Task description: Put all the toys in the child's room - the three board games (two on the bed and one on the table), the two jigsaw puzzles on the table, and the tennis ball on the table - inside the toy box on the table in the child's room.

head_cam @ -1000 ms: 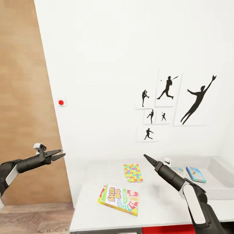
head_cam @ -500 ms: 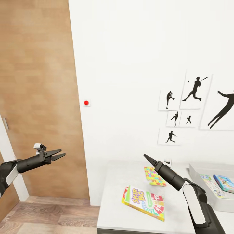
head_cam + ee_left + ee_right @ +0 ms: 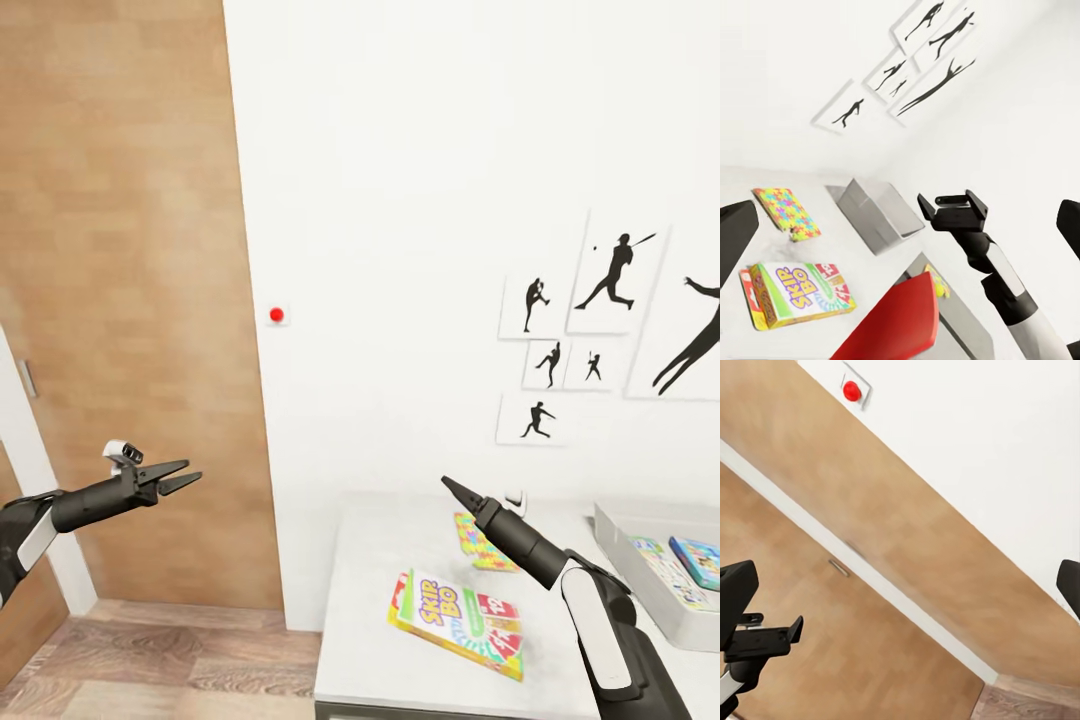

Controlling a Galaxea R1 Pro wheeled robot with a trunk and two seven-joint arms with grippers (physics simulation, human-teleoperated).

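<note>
While we hold off: both claws empty
left claw: parted
right claw: looks parted
Skip-Bo box: light, stiff; we'd grip an edge

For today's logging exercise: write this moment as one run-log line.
left gripper: jaws open, empty | right gripper: jaws open, empty | colourful Skip-Bo box: flat on white table | grey toy box: holds games

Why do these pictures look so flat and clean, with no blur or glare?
Head view: even light, faint shadow under the Skip-Bo box, wall prints sharp. Left wrist view: tilted, sharp throughout. Right wrist view: red button crisp, no glare.
</note>
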